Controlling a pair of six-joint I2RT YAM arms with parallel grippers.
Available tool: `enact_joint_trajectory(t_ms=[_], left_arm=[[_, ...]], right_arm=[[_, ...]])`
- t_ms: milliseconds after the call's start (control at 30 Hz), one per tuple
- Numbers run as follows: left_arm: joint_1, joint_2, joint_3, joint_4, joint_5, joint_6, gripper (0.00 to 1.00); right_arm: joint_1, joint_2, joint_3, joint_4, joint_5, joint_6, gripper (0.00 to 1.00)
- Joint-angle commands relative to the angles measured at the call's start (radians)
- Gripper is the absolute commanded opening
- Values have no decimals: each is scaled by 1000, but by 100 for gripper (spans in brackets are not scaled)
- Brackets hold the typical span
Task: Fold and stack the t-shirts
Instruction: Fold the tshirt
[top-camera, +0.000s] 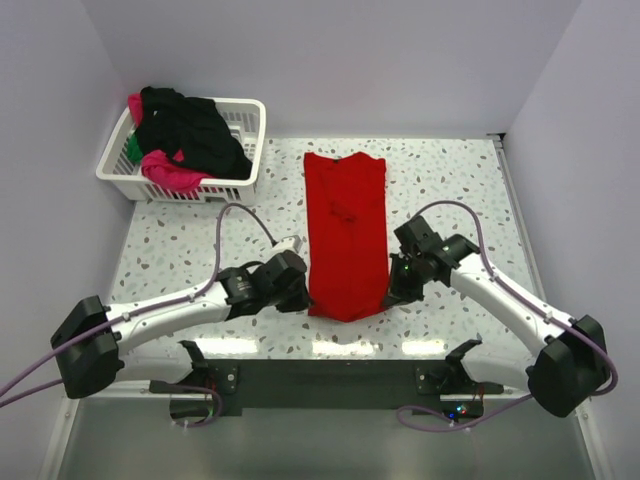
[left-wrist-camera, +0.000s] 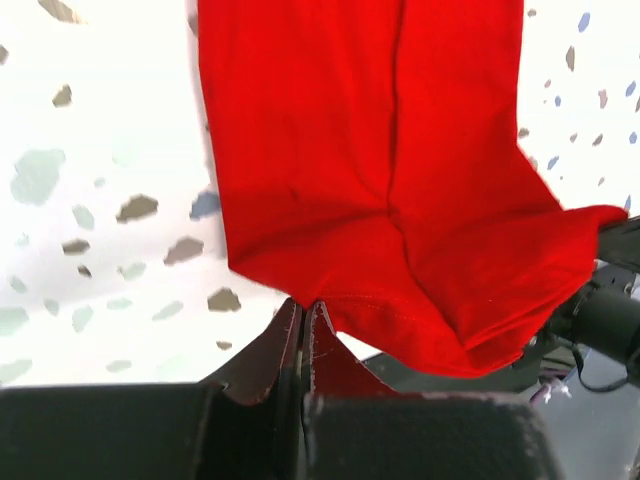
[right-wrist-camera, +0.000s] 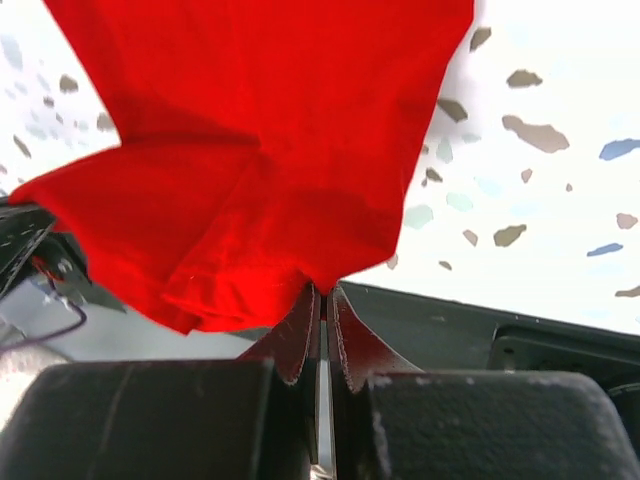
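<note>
Two grippers pinch the near hem of the red t-shirt, a long narrow strip on the speckled table, right of the white basket. The left gripper is clamped tight on the hem corner closer to the basket, and the right gripper on the farther corner. Inside the basket are heaped a black t-shirt, a pink t-shirt and a green t-shirt.

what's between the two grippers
The near end of the red shirt fills that gap, with left gripper and right gripper each pinching a corner; the top view shows it.
</note>
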Motion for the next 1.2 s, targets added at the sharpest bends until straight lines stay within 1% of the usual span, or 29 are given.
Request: enact_joint_trajectory(t_ms=[0, 167, 267, 400, 600, 700, 833, 1000, 1167], left_arm=[[58, 29, 66, 73, 40, 112, 0], [168, 108, 99, 121, 118, 215, 0], [224, 165, 162, 127, 149, 275, 0], [288, 233, 217, 134, 190, 331, 0], [388, 348, 319, 154, 249, 410, 0], [441, 412, 380, 160, 273, 437, 0], [489, 507, 466, 177, 321, 463, 0], [534, 621, 564, 184, 356, 486, 0], [563, 696, 650, 173, 379, 493, 0]], right_arm=[[-1, 52, 58, 88, 54, 50, 0], [-8, 142, 130, 129, 92, 49, 0], [-18, 222, 182, 149, 111, 38, 0], [-38, 285, 269, 153, 146, 13, 0], [-86, 415, 381, 157, 168, -30, 0], [-129, 477, 433, 168, 168, -43, 0], [-166, 586, 515, 168, 163, -63, 0], [-207, 682, 634, 154, 163, -86, 0], [-233, 781, 757, 125, 163, -106, 0]])
